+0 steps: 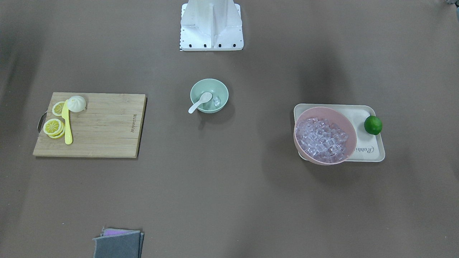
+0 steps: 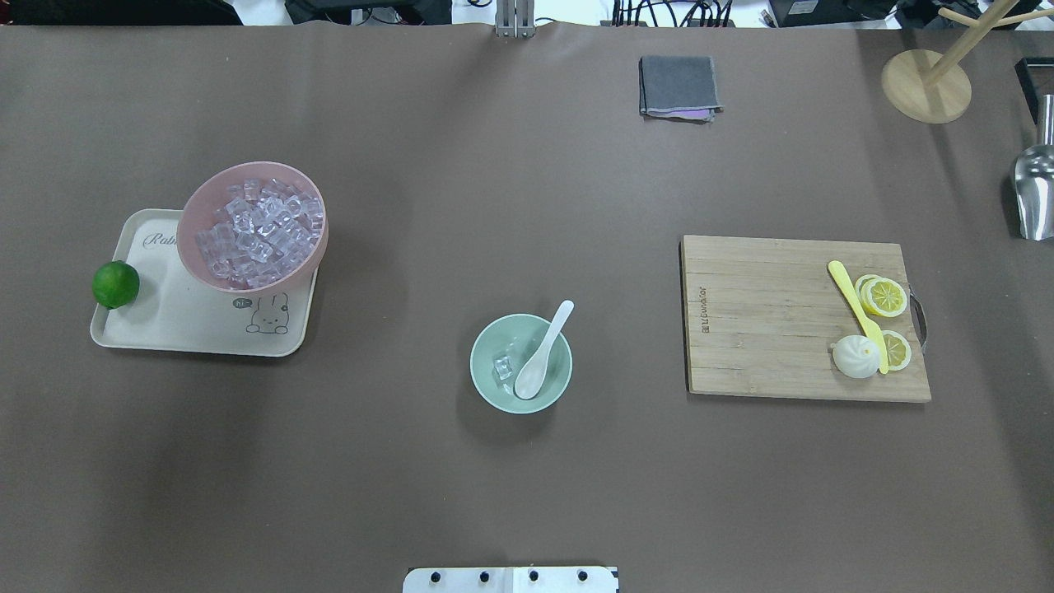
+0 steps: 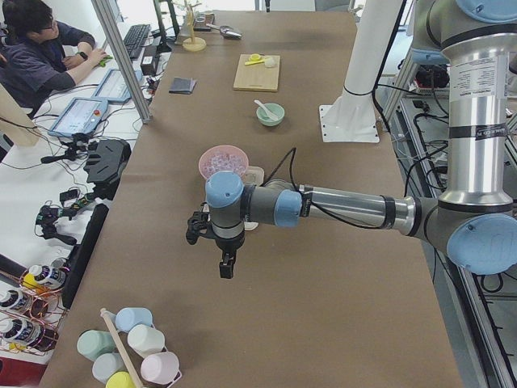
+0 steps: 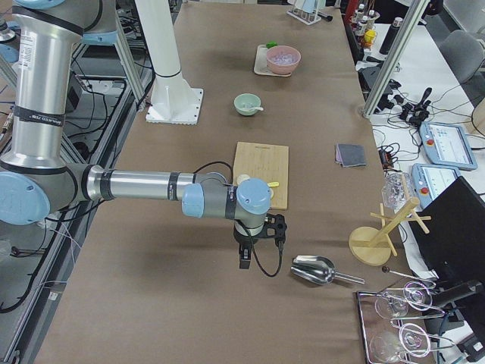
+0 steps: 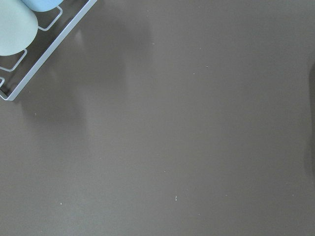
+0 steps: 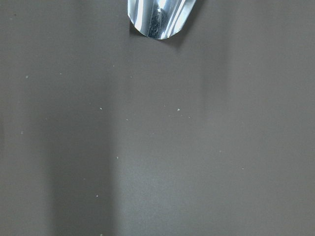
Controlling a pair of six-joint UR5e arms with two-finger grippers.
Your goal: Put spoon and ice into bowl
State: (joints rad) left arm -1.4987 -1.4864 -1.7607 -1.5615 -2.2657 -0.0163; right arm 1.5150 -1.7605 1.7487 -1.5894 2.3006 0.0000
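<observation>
Spoon (image 2: 543,352) lies in the mint-green bowl (image 2: 486,391) beside an ice cube (image 2: 503,365), handle leaning over the far rim. The left gripper (image 3: 227,267) and right gripper (image 4: 245,258) hang well away on opposite sides, and I cannot tell how far either is open.

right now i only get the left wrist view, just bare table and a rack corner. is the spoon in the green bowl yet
observer: yes, the spoon lies in the bowl, head down, handle over the rim.
operator: any ice in there
observer: ice sits on the bowl's floor beside the spoon's head, at least one cube.
operator: where's the right gripper
observer: the right gripper hangs over bare table near a metal scoop; cannot tell its jaws' state.
</observation>
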